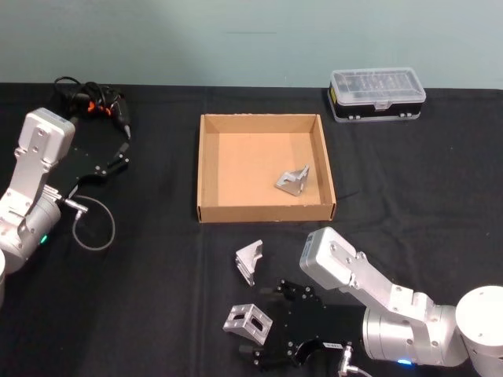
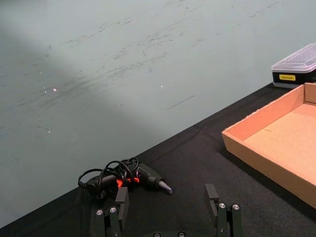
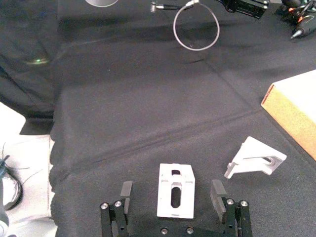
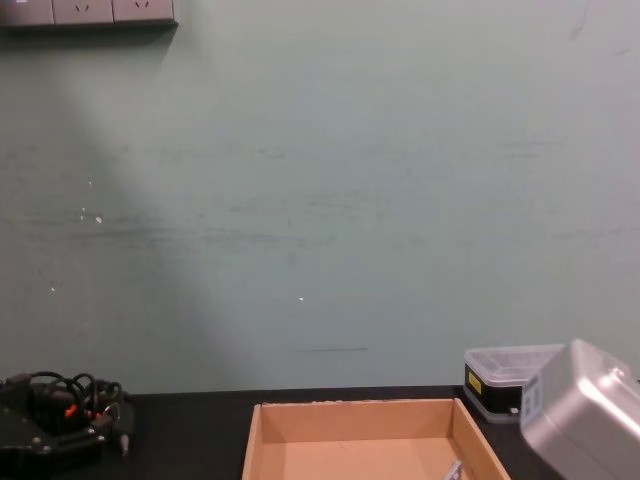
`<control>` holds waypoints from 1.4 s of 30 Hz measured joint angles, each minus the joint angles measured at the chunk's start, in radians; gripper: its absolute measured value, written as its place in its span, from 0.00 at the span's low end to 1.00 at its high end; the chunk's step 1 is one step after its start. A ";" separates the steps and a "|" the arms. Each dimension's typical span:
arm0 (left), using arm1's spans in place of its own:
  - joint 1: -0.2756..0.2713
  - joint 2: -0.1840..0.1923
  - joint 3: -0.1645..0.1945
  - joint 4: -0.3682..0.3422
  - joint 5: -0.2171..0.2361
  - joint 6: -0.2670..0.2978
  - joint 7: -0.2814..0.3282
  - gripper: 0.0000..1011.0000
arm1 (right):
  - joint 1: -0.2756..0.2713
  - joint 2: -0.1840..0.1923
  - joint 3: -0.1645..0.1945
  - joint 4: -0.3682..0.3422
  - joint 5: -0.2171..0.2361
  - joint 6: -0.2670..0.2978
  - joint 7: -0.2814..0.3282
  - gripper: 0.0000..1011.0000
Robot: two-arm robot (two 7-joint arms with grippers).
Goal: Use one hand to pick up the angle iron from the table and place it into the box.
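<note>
One angle iron [image 1: 246, 320] [image 3: 176, 191] lies flat on the black table near its front edge. My right gripper [image 1: 261, 323] [image 3: 172, 192] is open and low over it, one finger on each side, not closed on it. A second angle iron [image 1: 250, 261] [image 3: 256, 158] rests just beyond, in front of the box. The box [image 1: 211, 169] [image 3: 296, 106] [image 4: 355, 420] is a shallow tan tray at the table's middle, with a third angle iron [image 1: 292, 181] lying inside near its front right. My left gripper [image 1: 122, 155] [image 2: 167, 196] is parked open at the far left.
A black glue gun with orange-red parts and a black cable [image 1: 94, 100] [image 2: 128, 177] [image 4: 60, 405] sits at the back left. A black case with a clear lid [image 1: 377, 94] [image 2: 296, 66] [image 4: 500, 375] stands behind the box on the right. A cable loop [image 1: 94, 224] [image 3: 196, 29] lies by the left arm.
</note>
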 joint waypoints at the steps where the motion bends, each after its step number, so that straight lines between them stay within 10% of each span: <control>1: 0.000 0.000 0.000 0.000 0.000 0.000 0.000 0.99 | 0.002 -0.003 -0.001 0.005 -0.002 0.000 0.000 0.99; 19: 0.000 0.000 0.000 0.000 0.000 0.000 0.000 0.99 | 0.015 -0.049 -0.007 0.065 -0.017 0.003 -0.005 0.98; 42: 0.000 0.000 0.000 0.000 0.000 0.000 0.000 0.99 | 0.026 -0.073 -0.011 0.097 -0.024 0.005 0.000 0.45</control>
